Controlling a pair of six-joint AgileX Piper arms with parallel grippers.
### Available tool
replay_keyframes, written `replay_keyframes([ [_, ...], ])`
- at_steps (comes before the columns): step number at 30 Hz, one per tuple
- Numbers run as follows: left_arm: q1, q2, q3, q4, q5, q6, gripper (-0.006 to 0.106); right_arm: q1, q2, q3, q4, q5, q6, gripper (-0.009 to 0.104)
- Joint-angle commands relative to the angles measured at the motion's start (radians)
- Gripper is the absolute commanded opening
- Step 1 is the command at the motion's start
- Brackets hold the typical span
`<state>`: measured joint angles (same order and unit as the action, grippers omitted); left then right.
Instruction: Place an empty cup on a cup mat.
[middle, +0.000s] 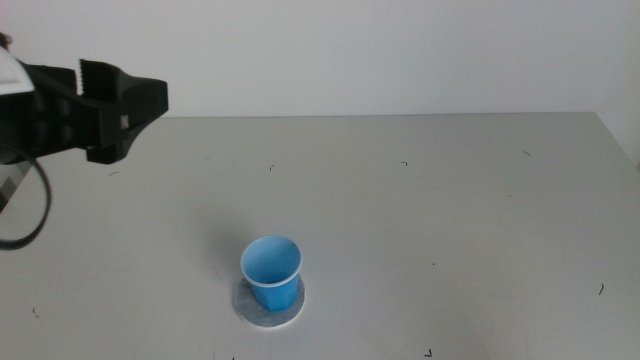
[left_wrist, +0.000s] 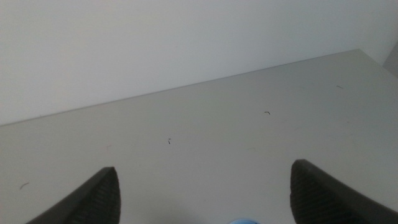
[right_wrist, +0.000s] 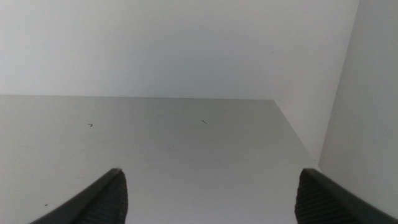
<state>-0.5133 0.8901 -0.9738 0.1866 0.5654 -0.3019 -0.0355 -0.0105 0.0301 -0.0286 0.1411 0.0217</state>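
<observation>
The blue cup (middle: 271, 272) stands upright on the grey round cup mat (middle: 268, 305) near the table's front, left of centre. Its inside looks empty. My left gripper (middle: 140, 105) is raised at the far left, well above and away from the cup, with its jaws wide apart and nothing between them. In the left wrist view a sliver of the cup's rim (left_wrist: 245, 221) shows between the jaws at the picture's edge. My right gripper (right_wrist: 208, 196) is out of the middle view; its wrist view shows its jaws wide apart over bare table.
The grey table (middle: 450, 200) carries only small dark specks. A white wall rises behind its far edge. The table's right edge shows in the right wrist view (right_wrist: 298, 140).
</observation>
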Motion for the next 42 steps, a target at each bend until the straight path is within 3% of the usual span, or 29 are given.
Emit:
replay_keyframes([
  [1,-0.006,-0.044,-0.022,0.011,-0.058,0.038,0.105,0.001,-0.027,-0.008,-0.014,-0.075,-0.005,0.094],
  [7,0.044,-0.117,-0.005,-0.009,-0.062,0.114,0.105,0.001,-0.027,-0.008,-0.014,-0.075,-0.005,0.094],
  [12,0.191,-0.243,0.133,-0.193,-0.089,0.317,0.105,0.001,-0.027,-0.008,-0.014,-0.075,-0.005,0.094],
  [18,0.330,-0.420,0.356,-0.280,-0.165,0.361,0.105,0.001,-0.027,-0.008,-0.014,-0.075,-0.005,0.094],
  [32,0.393,-0.824,0.912,-0.282,-0.448,0.345,0.105,0.001,-0.027,-0.008,-0.014,-0.075,-0.005,0.094],
  [42,0.393,-0.918,0.998,-0.281,-0.476,0.341,0.105,0.000,-0.026,-0.008,-0.014,-0.075,-0.005,0.094],
])
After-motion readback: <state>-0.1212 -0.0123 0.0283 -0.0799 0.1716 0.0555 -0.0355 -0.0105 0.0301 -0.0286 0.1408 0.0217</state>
